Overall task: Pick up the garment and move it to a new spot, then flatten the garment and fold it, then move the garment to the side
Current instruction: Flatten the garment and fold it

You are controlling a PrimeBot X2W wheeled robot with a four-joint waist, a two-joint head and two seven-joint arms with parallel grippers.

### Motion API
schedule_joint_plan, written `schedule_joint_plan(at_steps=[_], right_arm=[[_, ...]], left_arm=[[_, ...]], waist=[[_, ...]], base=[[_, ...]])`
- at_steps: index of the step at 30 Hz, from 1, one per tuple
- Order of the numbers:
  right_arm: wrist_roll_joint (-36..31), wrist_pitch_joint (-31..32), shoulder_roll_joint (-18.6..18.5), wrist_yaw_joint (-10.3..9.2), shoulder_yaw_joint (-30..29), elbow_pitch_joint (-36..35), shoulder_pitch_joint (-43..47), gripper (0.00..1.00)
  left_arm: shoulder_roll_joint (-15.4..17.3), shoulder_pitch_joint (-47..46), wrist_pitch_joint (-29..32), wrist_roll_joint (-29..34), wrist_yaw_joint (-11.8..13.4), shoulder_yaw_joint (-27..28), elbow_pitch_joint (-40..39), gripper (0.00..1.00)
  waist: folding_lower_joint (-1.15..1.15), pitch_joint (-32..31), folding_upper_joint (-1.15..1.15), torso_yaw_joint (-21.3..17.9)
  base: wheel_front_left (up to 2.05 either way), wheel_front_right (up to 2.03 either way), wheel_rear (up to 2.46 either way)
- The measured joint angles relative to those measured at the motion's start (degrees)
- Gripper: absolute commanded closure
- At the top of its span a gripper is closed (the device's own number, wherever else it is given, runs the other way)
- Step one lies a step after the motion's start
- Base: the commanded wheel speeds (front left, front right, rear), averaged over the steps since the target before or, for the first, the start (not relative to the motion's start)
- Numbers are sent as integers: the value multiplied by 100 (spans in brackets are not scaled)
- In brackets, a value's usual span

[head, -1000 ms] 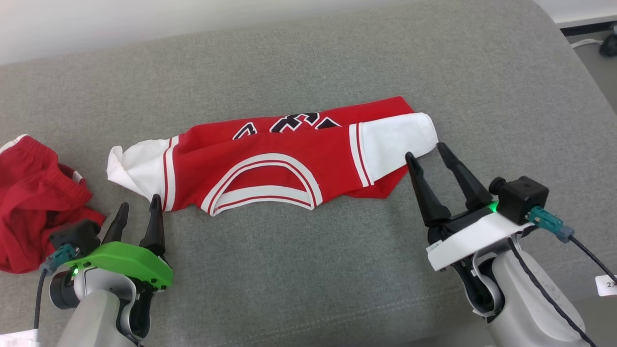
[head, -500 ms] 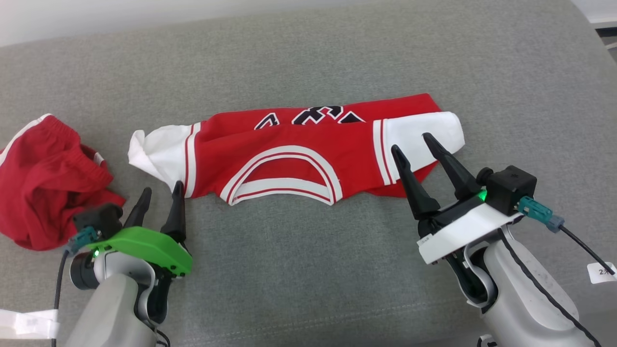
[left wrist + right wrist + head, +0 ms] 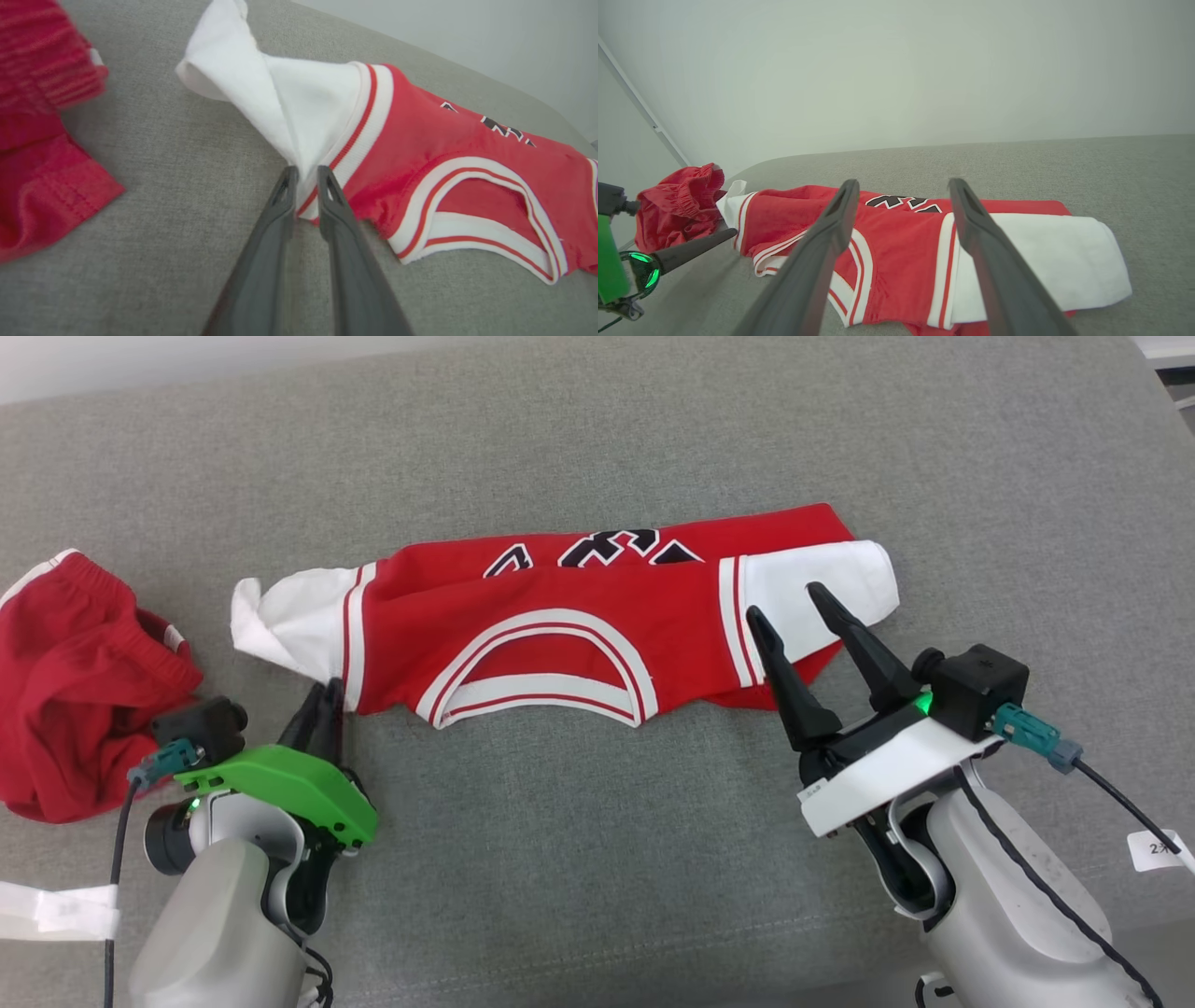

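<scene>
- On the grey cushion (image 3: 579,859), the red-and-white jersey (image 3: 560,625) is laid out lengthwise from left to right, collar towards the near edge.
- At the left white sleeve (image 3: 299,107), the left gripper (image 3: 306,175) is seen with jaws drawn almost together, the sleeve's near hem pinched between them.
- Over the right white sleeve (image 3: 840,574), the right gripper (image 3: 782,600) is held with jaws spread wide, nothing gripped.
- At the left edge, crumpled red shorts (image 3: 75,700) are seen apart from the jersey.

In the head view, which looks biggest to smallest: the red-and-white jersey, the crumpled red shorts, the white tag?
1. Red-and-white jersey
2. Crumpled red shorts, partly cut off at the edge
3. Small white paper tag
</scene>
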Motion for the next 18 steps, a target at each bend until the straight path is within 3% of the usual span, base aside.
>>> schedule_joint_plan(at_steps=[7, 18], right_arm=[[11, 0, 2, 0, -85, 24, -1, 0], [53, 0, -3, 0, -325, 115, 2, 0]], left_arm=[[3, -143, -60, -42, -49, 21, 40, 100], [656, -1313, -287, 125, -103, 1, -1178, 100]], waist=[[0, 7, 0, -34], [0, -292, 0, 30]], base=[[0, 0, 0], [0, 0, 0]])
